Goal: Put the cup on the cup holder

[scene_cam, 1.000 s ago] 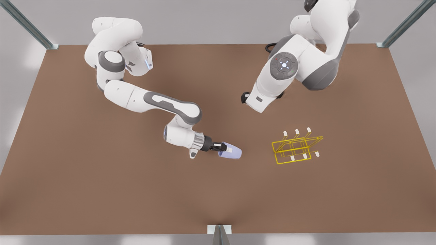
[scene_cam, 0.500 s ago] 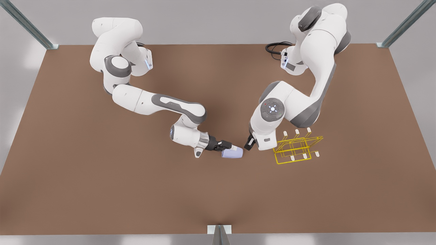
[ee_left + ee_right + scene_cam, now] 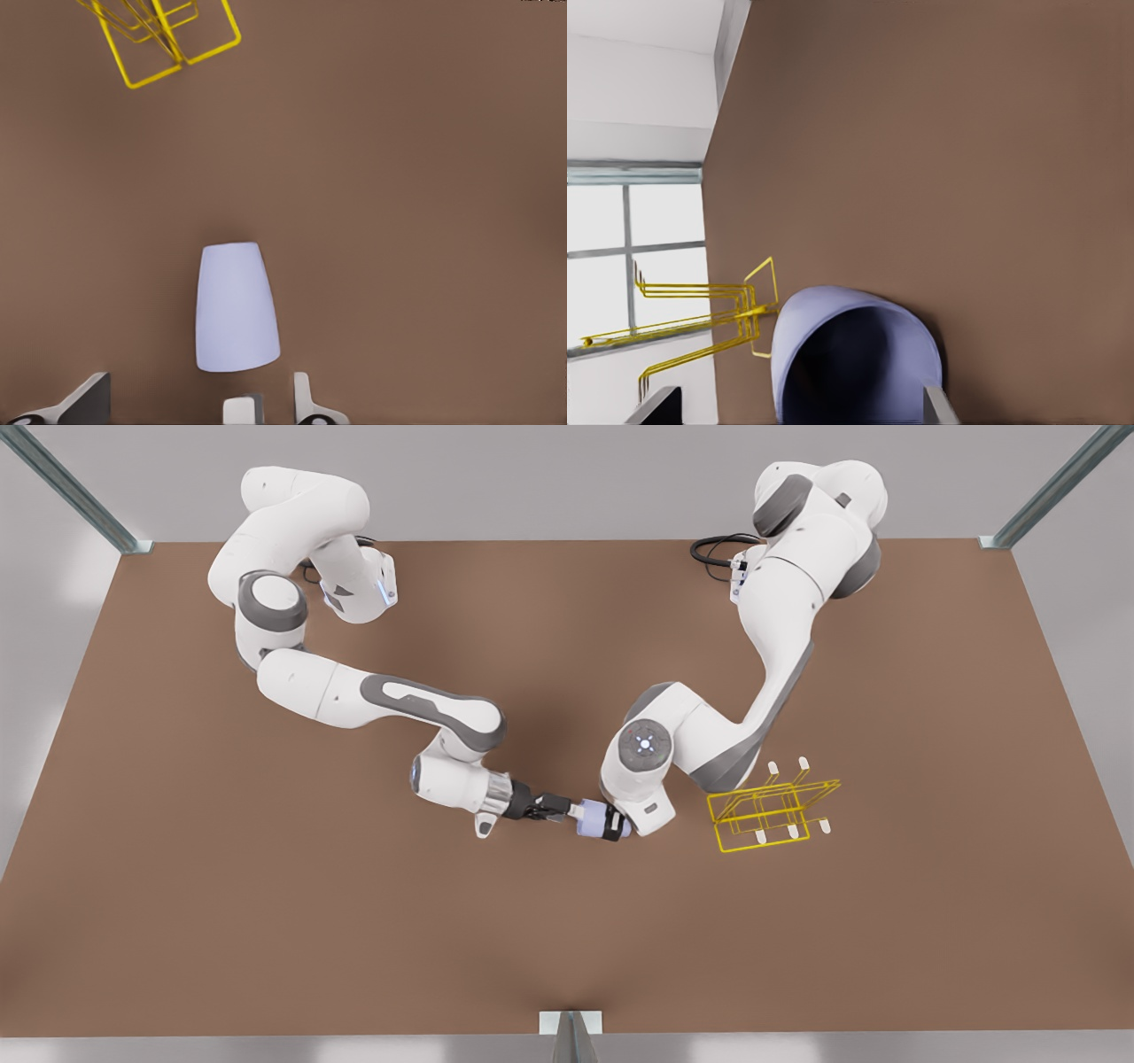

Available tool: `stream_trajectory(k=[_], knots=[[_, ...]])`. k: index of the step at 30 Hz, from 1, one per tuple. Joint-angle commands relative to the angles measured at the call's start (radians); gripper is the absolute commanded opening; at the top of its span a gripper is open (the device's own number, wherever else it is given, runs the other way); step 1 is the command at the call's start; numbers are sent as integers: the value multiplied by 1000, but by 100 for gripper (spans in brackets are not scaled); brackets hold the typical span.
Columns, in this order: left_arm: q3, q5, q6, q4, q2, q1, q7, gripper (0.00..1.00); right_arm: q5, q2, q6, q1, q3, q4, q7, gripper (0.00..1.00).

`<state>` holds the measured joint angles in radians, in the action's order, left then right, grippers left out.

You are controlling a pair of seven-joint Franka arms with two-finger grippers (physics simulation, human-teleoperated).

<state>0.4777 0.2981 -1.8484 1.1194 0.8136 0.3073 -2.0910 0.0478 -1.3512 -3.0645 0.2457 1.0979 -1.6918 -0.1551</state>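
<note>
The cup (image 3: 592, 821) lies on its side near the middle of the worktop (image 3: 354, 921), between the 2 end effectors. Whether it rests on the surface or is lifted clear of it cannot be told. Its long axis runs across the front view. In the right wrist view its open mouth (image 3: 859, 354) faces that camera. In the left wrist view the cup (image 3: 235, 305) is seen from above, with its wider end nearer the camera.

The right end effector (image 3: 576, 810) belongs to the arm on the front view's left. It reaches in level and meets the cup's open end. Its fingers (image 3: 935, 403) are spread wide, 1 beside the rim and the other well out from it.

The left end effector (image 3: 611, 825) belongs to the arm on the front view's right. It comes down from above over the cup's far half, and I cannot tell whether it is clamped on the cup or loose around it.

The cup holder (image 3: 771, 806) stands on the worktop to the front view's right of the cup, apart from it and just beyond the left arm's wrist. It is bare, with no cup on its prongs.
</note>
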Motion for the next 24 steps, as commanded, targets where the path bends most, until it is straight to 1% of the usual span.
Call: stream_trajectory(k=[1, 3, 6, 7, 8, 10, 11, 12, 13, 14, 15, 16, 18, 19, 20, 22, 23, 24], knots=[[-1, 6, -43, 4, 13, 1, -316, 100, -9, 29, 35, 52, 7, -48, -4, 100], [-1, 33, -57, 5, 35, 3, -316, 100, -5, 76, 76, 130, 28, -114, -6, 100], [-1, 47, -101, 11, 56, 6, -313, 100, -8, 170, 151, 279, 36, -244, -8, 100], [-1, 50, -101, 11, 68, 10, -310, 100, -6, 225, 177, 334, 39, -282, -8, 100], [1, 67, -101, 11, 78, 13, -308, 100, -5, 293, 228, 409, 42, -333, -40, 100], [-1, 79, -118, 14, 85, 21, -307, 100, -3, 443, 334, 619, 65, -460, -38, 100], [-1, 88, -146, 40, 85, 24, -305, 100, -8, 501, 408, 705, 77, -488, -32, 100], [-1, 104, -160, 56, 85, 32, -307, 100, -9, 587, 519, 773, 91, -494, -29, 100], [-1, 107, -170, 63, 91, 36, -305, 100, -8, 745, 651, 796, 94, -493, -21, 100], [-1, 118, -178, 63, 98, 41, -307, 100, -5, 960, 797, 794, 83, -486, -12, 100], [-1, 121, -186, 63, 108, 44, -305, 100, -2, 1162, 908, 807, 63, -506, 116, 100], [-1, 121, -189, 65, 110, 49, -296, 100, -5, 1307, 949, 842, 33, -526, 256, 100], [1, 154, -210, 100, 110, 49, -294, 100, -9, 1432, 989, 914, 31, -497, 342, 100], [-1, 157, -215, 111, 110, 47, -294, 100, -9, 1472, 1050, 948, 31, -437, 373, 100], [-1, 161, -213, 120, 110, 45, -276, 100, -11, 1475, 1150, 969, 33, -347, 391, 100], [1, 162, -213, 119, 110, 41, -274, 100, -167, 1341, 1381, 977, 31, -132, 384, 100], [1, 162, -213, 117, 108, 39, -273, 100, -167, 1339, 1423, 972, 31, -89, 387, 100], [1, 164, -213, 114, 108, 38, -271, 100, -167, 1340, 1426, 956, 30, -86, 385, 100]])
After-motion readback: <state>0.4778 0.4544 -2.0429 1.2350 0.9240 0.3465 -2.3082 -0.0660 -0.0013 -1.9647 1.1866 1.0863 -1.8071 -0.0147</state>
